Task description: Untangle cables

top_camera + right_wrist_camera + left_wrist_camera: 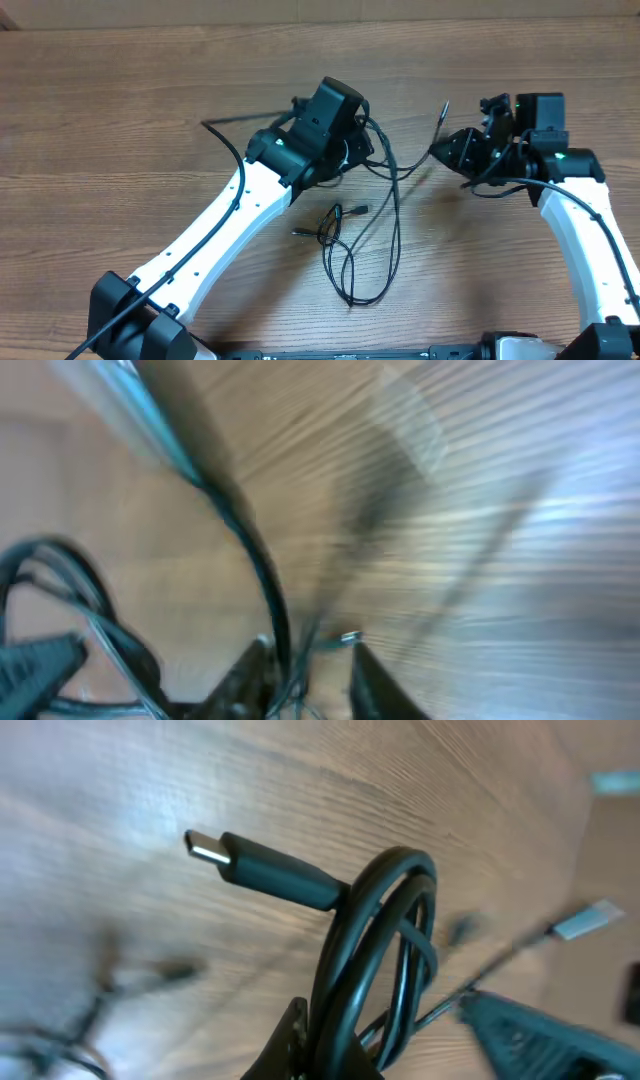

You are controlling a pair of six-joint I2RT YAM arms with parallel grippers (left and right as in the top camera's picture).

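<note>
Cables (pixel 352 262): thin black cords at mid-worktop (pixel 120 80), a little toward the far edge. One long narrow loop lies flat on the wood and reaches toward the near edge. Small plug ends are scattered just beside its far-left side. Strands rise from the far end of the loop to both grippers. The strand out to the left is the left arm's own cable. A short end sticks out toward the far edge, between the two grippers.

Left gripper (pixel 352 150): over the centre of the worktop, nearer the far edge. In the wrist view a bunch of coiled cord stands up out of its fingers (pixel 287 1042), pinched there. A silver-tipped plug (pixel 205 845) juts sideways from the coil, clear of the wood.

Right gripper (pixel 447 150): toward the far right, near the left gripper and not touching it. A cord spans the gap between them. The wrist view is badly smeared. A cord runs down between the fingers (pixel 378 682), with some gap showing. I cannot tell whether they are clamped on it or spread.
</note>
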